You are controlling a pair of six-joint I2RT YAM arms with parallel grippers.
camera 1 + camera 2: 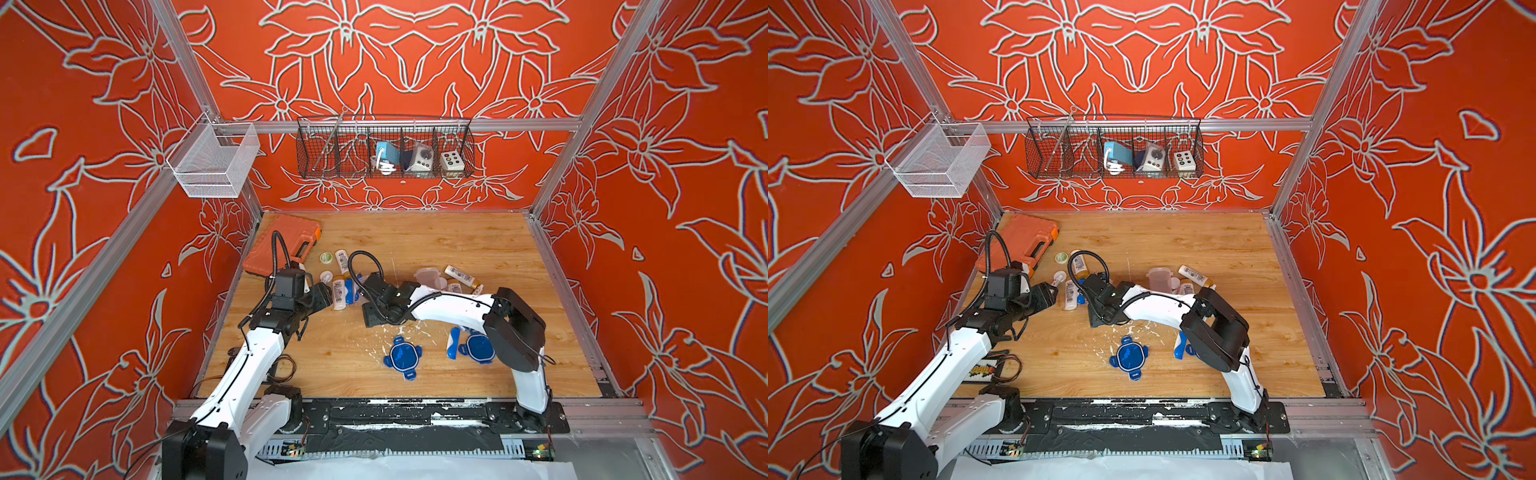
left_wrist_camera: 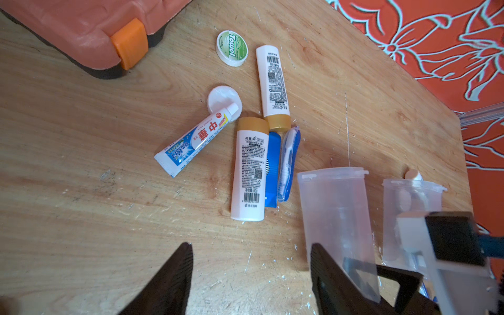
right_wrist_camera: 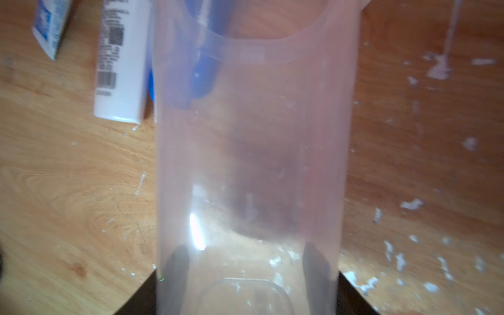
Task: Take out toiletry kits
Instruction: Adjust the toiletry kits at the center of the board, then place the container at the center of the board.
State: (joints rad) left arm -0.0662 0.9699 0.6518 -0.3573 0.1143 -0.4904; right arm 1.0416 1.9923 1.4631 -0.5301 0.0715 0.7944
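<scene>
Right claw [image 3: 251, 261] grips clear jar [image 3: 251, 136]. Left claw [image 2: 251, 272] part-spread, empty. Toiletry kit items [image 1: 338, 291] lie loose; in a top view orange case [image 1: 282, 249] at their 10 o'clock.

Both top views sit high up front, side by side, staring down over the whole surface [image 1: 436, 245] toward the back wall [image 1: 407, 62]. Wrist cams ride low: left one catches the clear jar [image 2: 335, 212] and a white bottle [image 2: 248, 174], right one's jammed against that same jar [image 3: 245, 136].
</scene>
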